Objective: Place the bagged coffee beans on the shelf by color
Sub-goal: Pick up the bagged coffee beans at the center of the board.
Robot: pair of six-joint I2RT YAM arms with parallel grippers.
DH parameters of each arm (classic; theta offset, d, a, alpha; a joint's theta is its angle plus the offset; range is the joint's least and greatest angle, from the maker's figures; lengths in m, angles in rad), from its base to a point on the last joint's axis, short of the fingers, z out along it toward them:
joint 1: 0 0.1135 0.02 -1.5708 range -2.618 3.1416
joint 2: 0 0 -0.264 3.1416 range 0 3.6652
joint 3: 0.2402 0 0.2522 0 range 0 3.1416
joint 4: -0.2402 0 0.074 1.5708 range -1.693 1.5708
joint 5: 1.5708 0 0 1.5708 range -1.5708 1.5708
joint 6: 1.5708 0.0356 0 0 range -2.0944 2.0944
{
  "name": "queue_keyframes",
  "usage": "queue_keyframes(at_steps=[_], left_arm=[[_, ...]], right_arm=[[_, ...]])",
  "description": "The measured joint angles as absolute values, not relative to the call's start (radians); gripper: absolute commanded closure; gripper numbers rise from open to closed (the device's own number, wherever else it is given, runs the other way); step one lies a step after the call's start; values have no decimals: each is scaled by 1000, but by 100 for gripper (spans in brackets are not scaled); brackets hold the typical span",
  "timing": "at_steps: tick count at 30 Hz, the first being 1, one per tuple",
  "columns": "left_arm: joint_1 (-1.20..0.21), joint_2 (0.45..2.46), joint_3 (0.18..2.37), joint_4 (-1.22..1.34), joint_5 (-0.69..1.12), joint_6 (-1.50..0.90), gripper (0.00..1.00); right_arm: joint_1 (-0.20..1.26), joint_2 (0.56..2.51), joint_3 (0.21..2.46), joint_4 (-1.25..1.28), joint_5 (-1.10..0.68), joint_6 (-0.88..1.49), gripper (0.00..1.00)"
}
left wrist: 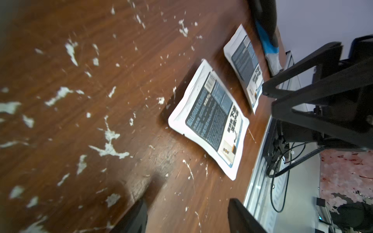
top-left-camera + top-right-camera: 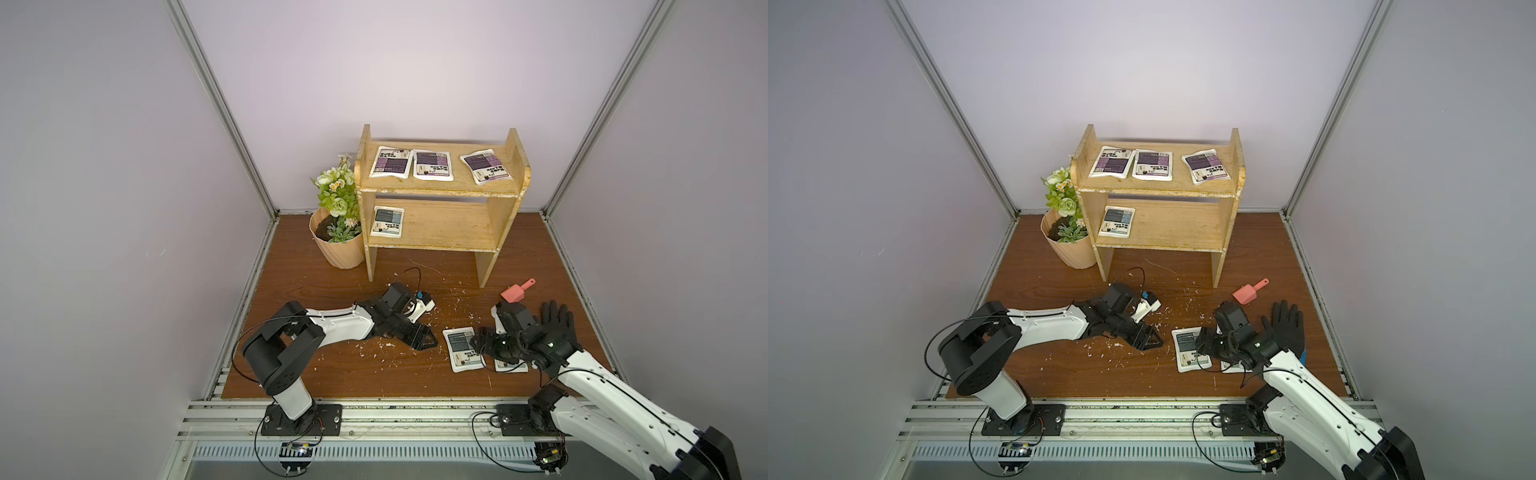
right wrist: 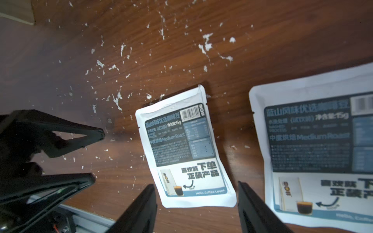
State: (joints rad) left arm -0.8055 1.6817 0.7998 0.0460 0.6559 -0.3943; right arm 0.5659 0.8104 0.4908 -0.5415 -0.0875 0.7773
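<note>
The wooden shelf holds three purple bagged coffee beans on its top board and one grey-blue pouch at the left of its lower board. Two more grey-blue pouches lie flat on the table: one in plain sight, the other mostly under my right arm. My right gripper hovers open, its fingers either side of the nearer pouch's end without touching it. My left gripper is open and empty just left of that pouch.
A peach flowerpot with flowers stands left of the shelf. A pink scoop and a black glove lie at the right, behind my right arm. White scraps dot the brown table. A metal rail runs along the front.
</note>
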Motion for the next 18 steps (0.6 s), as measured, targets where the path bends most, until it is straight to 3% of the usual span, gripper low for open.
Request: queue_keyframes(at_steps=[18], left_arm=[[-884,1876,1014,-6,668,-392,35]], right_arm=[[436,843,348,-361,-247,703,38]])
